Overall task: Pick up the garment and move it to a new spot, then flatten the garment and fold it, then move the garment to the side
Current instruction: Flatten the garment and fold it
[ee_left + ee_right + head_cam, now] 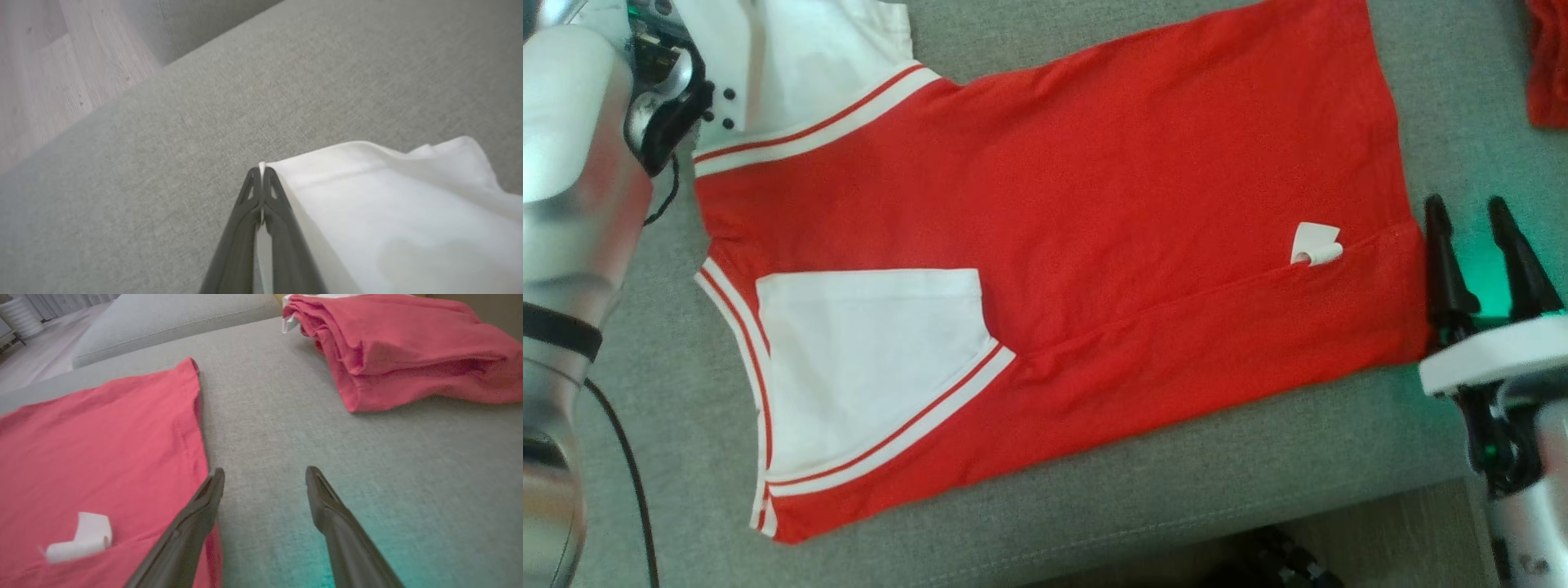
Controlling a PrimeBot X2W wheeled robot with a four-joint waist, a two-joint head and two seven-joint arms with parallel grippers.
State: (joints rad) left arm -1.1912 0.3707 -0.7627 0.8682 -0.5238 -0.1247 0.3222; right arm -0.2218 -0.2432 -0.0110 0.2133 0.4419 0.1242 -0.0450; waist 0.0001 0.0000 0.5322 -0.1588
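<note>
Curling label (pixel 1315 243) on garment (pixel 1094 180)

Head view: bright, even, diffuse light, slightly soft focus. White panels of garment (pixel 1078 245) nearly blown out. Left of garment, silver forearm (pixel 572 163) shows strong glare. Right of garment, green glow on sofa (pixel 1135 490) around right hand (pixel 1467 202). Wrist views: nearest parts blurred. Right wrist view: red turns pinkish, grainy. Thin shadow under folded pile (pixel 408 355) beyond garment.

grey fabric sofa (pixel 1176 490), pale wood floor (pixel 41 81)
</note>
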